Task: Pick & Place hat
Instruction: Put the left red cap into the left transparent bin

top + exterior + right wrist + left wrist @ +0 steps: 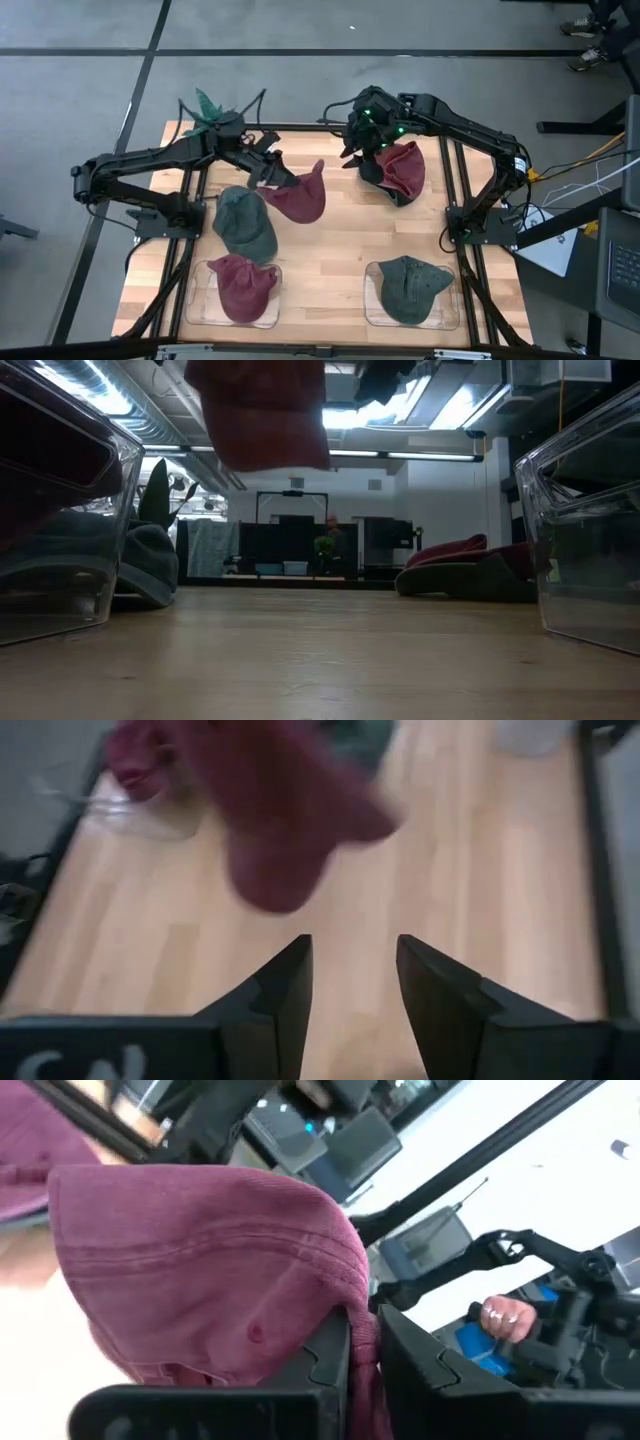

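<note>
A maroon cap [302, 197] hangs above the table's middle [262, 415], with my left gripper [274, 178] shut on it. A green cap [245, 222] lies on the wood just near of it. A second maroon cap [402, 170] lies at the far right. My right gripper [363, 158] hovers beside that cap's left edge, open, with nothing between its fingers [355, 960]. At the near edge stand two clear trays: the left tray [205, 300] holds a maroon cap and the right tray [372, 305] holds a green cap. My left gripper pinches the maroon cap's crown cloth [352, 1312] between its two fingers [325, 1355], at the crown's left edge. The fingers come nearly level from the table's left side. The cap hangs below and beside them, lifted clear of the table, its cloth slack.
Bare wood lies open between the two trays and in the table's middle [340, 240]. Black frame rails [462, 200] run along the left and right sides. A green plant [207, 108] sits off the far left corner. A person's hand [503, 1318] shows in the room beyond.
</note>
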Robot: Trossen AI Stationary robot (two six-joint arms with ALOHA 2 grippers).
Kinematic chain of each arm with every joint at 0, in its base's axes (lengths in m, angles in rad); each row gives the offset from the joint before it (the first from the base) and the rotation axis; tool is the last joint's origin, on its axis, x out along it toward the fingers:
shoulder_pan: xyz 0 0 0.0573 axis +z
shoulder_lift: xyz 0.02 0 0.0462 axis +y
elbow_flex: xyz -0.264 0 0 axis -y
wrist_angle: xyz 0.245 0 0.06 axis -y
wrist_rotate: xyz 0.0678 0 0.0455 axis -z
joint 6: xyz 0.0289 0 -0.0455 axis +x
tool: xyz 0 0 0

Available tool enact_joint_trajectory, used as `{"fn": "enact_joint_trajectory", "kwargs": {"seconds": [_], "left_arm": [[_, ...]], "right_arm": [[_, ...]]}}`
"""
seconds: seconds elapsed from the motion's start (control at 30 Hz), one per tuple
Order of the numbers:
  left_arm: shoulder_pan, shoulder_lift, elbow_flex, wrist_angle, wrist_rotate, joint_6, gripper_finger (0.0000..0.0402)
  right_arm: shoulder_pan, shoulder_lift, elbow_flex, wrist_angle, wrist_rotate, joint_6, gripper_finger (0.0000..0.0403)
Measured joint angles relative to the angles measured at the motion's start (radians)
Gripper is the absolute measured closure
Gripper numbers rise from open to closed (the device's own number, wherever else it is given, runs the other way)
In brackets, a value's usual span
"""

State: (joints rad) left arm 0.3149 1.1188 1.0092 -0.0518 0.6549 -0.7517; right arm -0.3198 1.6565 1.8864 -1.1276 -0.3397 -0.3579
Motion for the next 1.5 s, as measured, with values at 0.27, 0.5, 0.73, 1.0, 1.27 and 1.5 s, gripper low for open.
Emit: {"fn": "enact_joint_trajectory", "kwargs": {"seconds": [0.27,0.5,0.73,1.0,1.27,1.5], "left_arm": [[0.000,-0.058,0.000,-0.003,-0.069,-0.014,0.0368],[0.000,-0.063,0.000,-0.004,-0.074,-0.039,0.0368],[0.000,-0.063,0.000,-0.004,-0.089,-0.056,0.0368],[0.000,-0.063,0.000,-0.004,-0.093,-0.092,0.0366],[-0.007,-0.063,0.000,-0.004,-0.091,-0.173,0.0368],[-0.035,-0.063,0.000,-0.004,-0.030,-0.320,0.0368]], "right_arm": [[0.002,-0.078,-0.013,-0.064,-0.020,0.080,0.0256],[0.033,-0.358,-0.326,0.117,0.115,0.196,0.0256],[0.037,-0.729,-0.727,0.364,0.350,0.402,0.0256],[0.037,-1.065,-1.128,0.675,0.425,0.601,0.0256],[0.037,-1.274,-1.451,0.917,0.432,0.724,0.0256],[0.037,-1.356,-1.674,1.146,0.543,0.747,0.0256]]}}
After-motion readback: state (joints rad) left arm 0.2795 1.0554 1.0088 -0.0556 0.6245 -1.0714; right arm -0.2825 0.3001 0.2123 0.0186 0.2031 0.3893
